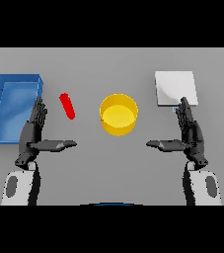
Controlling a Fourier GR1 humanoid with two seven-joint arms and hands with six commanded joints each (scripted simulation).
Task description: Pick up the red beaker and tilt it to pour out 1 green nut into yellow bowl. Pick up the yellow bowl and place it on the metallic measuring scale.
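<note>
Left of the yellow bowl (118, 114), the red beaker (67, 105) is lying tilted on the surface (108, 163). Both hands, left hand (34, 133) and right hand (188, 134), are hovering with fingers straight, empty; the left should be closing squarely round the beaker.

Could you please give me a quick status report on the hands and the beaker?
Left hand and right hand open, holding nothing. Slim red beaker untouched on grey table, left of round yellow bowl. Nothing blocking it.
</note>
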